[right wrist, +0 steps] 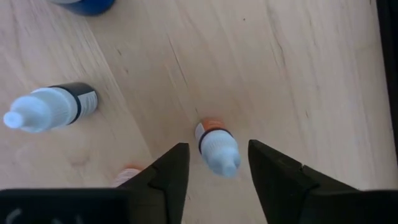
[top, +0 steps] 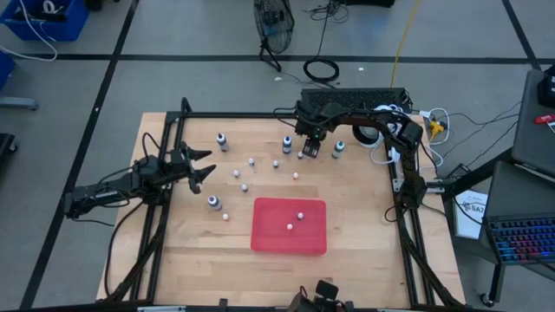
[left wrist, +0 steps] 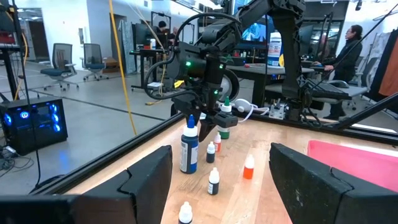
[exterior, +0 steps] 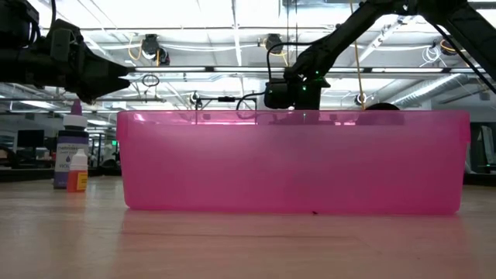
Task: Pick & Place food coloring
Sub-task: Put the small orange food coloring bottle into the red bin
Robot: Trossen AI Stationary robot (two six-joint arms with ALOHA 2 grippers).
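The food coloring bottles stand scattered on the wooden table. Dark ones with pale caps [top: 222,140] [top: 213,203] [top: 338,149] stand among smaller whitish ones [top: 244,186]. Two small bottles [top: 300,214] stand in the red tray [top: 269,238]. My right gripper [top: 310,149] is open at the far middle and points down. Its fingers stand on either side of a small upright bottle with an orange band [right wrist: 217,147], with a gap on each side. My left gripper [top: 201,169] is open above the table's left part, away from the bottles.
A black-banded small bottle [right wrist: 53,109] and a blue dark bottle [left wrist: 189,147] stand close to my right gripper [left wrist: 208,115]. Black frame rails [top: 260,115] run along the table's edges. In the low view the tray's pink wall [exterior: 294,163] hides most of the table.
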